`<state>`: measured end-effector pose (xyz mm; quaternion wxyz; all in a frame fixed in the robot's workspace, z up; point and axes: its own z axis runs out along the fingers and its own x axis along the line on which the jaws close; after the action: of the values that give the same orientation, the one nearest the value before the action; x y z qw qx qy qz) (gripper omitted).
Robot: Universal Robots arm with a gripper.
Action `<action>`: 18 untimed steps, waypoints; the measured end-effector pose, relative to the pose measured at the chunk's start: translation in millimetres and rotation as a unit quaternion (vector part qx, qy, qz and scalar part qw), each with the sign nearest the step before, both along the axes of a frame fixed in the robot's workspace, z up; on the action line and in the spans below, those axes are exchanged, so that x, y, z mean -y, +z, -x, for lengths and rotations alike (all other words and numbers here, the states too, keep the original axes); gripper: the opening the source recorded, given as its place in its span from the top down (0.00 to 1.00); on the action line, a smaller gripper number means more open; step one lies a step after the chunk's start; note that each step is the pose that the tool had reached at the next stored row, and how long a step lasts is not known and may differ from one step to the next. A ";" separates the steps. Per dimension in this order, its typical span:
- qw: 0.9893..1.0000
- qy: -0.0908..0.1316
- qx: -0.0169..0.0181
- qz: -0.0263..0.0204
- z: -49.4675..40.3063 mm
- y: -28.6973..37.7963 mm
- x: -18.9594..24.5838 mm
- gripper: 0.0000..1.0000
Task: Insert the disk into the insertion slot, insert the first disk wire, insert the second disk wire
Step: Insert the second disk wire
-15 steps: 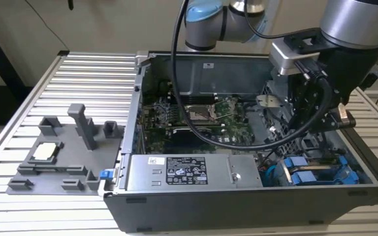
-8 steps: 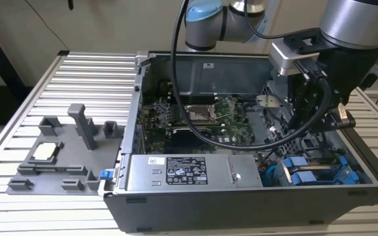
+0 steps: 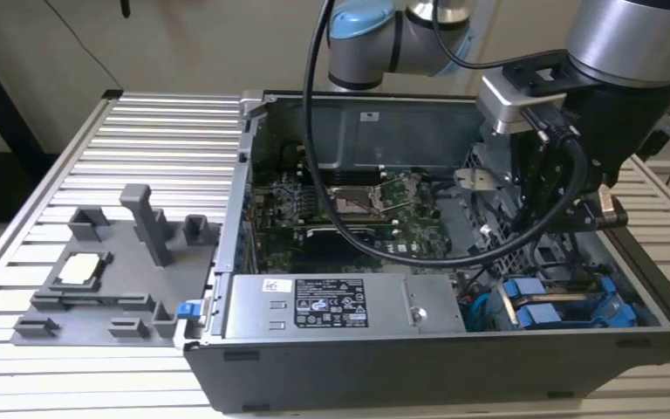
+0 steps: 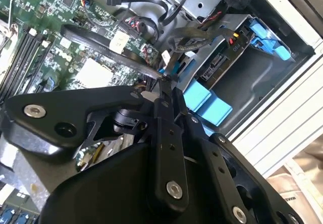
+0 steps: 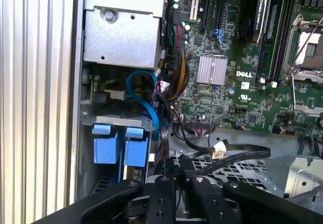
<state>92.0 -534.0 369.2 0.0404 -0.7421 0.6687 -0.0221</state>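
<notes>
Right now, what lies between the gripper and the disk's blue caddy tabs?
In the first wrist view, dark cables and a looping blue cable lie between the gripper and the disk tabs, over the perforated cage.

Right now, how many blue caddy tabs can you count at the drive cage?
2. In the first wrist view, one blue tab and a second blue tab sit side by side at the drive cage. More may be hidden behind cables.

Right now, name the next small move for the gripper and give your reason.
Probably a short advance of the gripper toward the disk. In the first wrist view the fingers look closed on a flat black cable just beside the blue-framed disk, which already sits in the insertion slot of the drive cage. I cannot see the connector's alignment with the disk's port, so the advance should be slow.
</notes>
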 end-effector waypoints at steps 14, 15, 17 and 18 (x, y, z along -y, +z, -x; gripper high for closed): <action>1.000 0.000 0.000 0.000 -0.8 -0.1 3.6 0.84; 1.000 0.000 -0.001 0.000 -1.3 -0.2 5.3 0.84; 1.000 0.000 -0.002 0.000 -2.4 -0.3 9.2 0.84; 1.000 0.000 -0.002 0.000 -3.2 -0.4 11.2 0.84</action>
<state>95.3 -545.2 368.8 0.0389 -0.7421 0.6688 -0.0205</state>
